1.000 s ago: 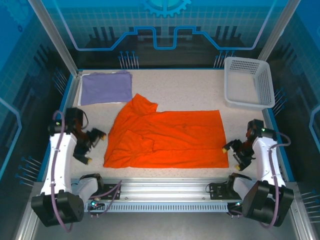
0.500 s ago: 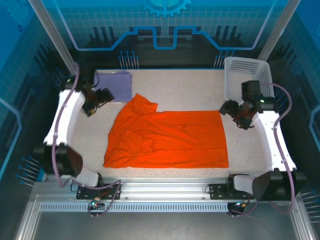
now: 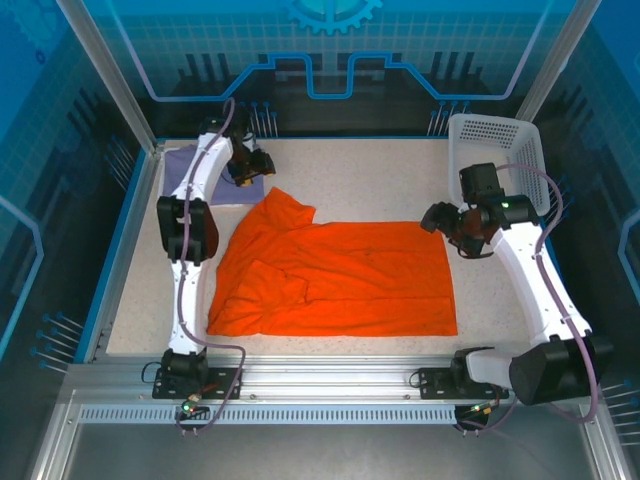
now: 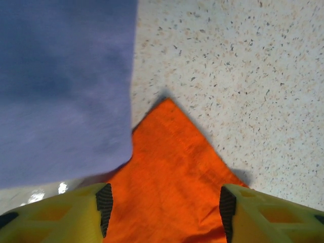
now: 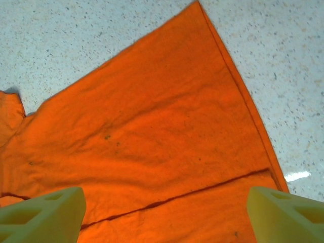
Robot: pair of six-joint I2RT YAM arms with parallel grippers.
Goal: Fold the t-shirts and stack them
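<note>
Orange t-shirt (image 3: 340, 275) lies spread flat on the speckled worktop (image 3: 370, 175), creased, with a fold line along one side. Its pointed far-left corner lies directly beneath the left end effector (image 4: 163, 205), partly between the two fingers. The jaws stand apart and clamp nothing. Lavender t-shirt (image 3: 195, 178) lies flat just left of that end effector, its edge meeting the orange corner. Right end effector (image 5: 164, 210) hangs above the orange t-shirt's far-right corner, jaws spread wide, holding nothing. White mesh basket (image 3: 490, 122) stands just beyond this end effector, to its right, apart from both shirts.
</note>
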